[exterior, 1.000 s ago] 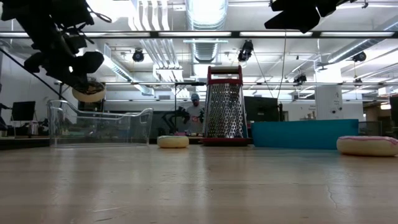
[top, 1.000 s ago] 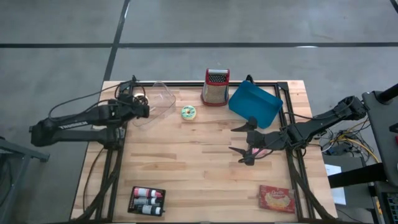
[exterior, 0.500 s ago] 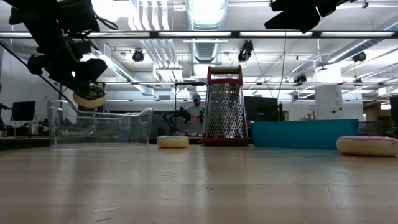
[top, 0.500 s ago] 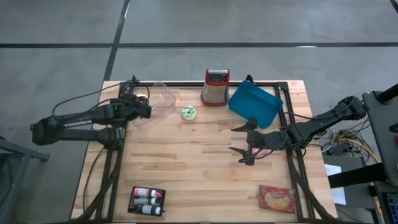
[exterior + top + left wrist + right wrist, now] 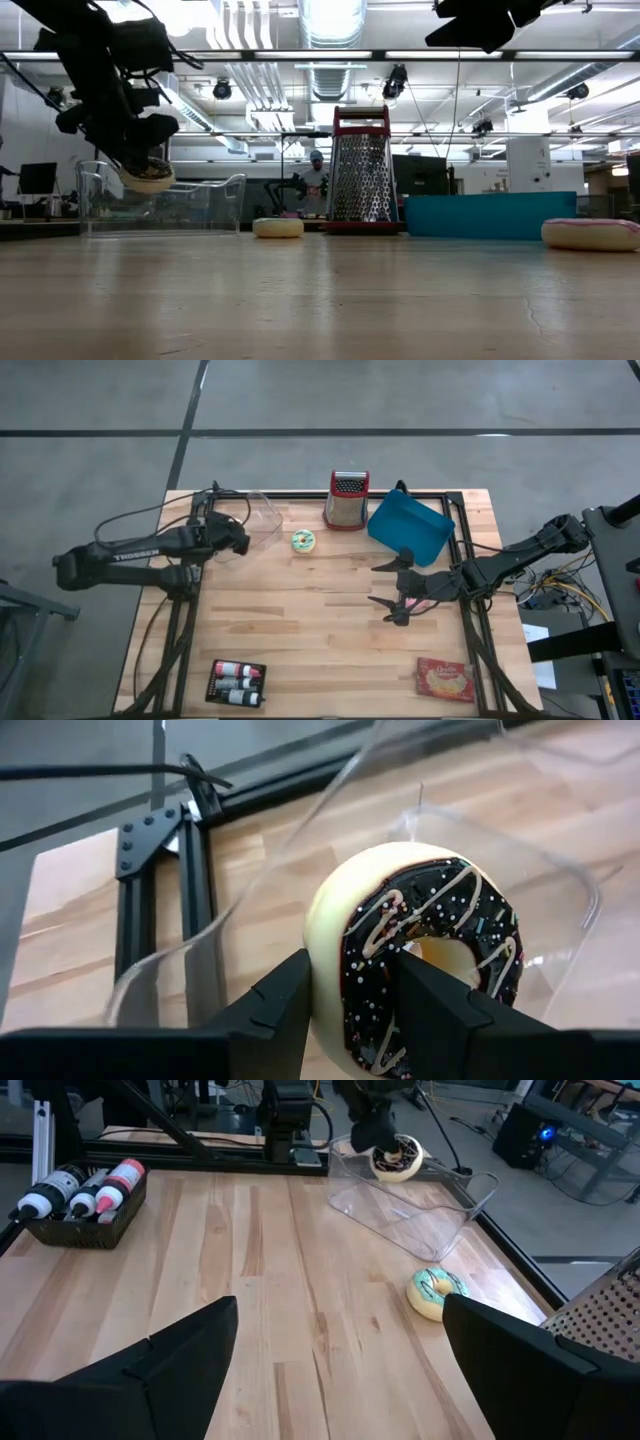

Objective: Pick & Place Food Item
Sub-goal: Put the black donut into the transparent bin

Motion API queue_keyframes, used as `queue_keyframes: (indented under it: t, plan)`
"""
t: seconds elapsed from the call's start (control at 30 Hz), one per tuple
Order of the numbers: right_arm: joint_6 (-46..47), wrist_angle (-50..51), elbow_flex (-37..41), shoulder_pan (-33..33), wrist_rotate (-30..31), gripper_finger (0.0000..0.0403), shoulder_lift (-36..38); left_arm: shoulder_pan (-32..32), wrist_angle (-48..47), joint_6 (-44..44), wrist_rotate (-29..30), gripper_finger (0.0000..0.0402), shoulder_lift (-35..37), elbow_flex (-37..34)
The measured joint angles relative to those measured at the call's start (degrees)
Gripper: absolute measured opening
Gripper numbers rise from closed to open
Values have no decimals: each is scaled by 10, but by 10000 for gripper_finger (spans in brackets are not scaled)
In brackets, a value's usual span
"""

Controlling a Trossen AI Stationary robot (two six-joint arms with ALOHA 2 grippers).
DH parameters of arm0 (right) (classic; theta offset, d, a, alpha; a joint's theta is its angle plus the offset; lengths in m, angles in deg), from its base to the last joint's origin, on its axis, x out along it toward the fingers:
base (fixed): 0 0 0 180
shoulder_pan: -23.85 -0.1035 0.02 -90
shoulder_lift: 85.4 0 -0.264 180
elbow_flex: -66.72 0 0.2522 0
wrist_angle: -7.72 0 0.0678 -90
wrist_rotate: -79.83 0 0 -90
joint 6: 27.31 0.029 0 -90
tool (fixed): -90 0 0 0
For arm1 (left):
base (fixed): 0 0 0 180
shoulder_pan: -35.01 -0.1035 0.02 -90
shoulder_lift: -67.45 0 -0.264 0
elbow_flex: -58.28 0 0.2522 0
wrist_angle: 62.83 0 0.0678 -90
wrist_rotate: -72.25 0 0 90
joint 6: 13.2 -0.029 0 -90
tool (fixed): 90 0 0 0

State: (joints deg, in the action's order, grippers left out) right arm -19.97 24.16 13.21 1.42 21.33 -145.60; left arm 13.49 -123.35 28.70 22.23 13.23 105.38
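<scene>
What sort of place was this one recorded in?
Probably a robotics lab or workshop: exposed ceiling ducts and strip lights, a bare concrete floor around the wooden table, and other equipment with a person behind.

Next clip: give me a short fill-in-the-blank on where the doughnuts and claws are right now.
1. The left claw is shut on the ____-iced doughnut.
2. That doughnut hangs over the clear ____.
3. The green doughnut lies on the table beside the metal ____.
4. The right claw is ____.

Missing words: chocolate; container; grater; open
</scene>
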Motion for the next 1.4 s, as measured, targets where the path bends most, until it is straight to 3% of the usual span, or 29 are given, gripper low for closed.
queue_keyframes:
  t: [0.83, 1.4]
  plan:
    - [1, 0, 0, -1, 0, 343, 0, -78, 102, -122, -131, 135, -162, 0]
    - [0, 0, 0, 0, 0, 345, 0, -84, 153, -157, -169, 136, -183, 0]
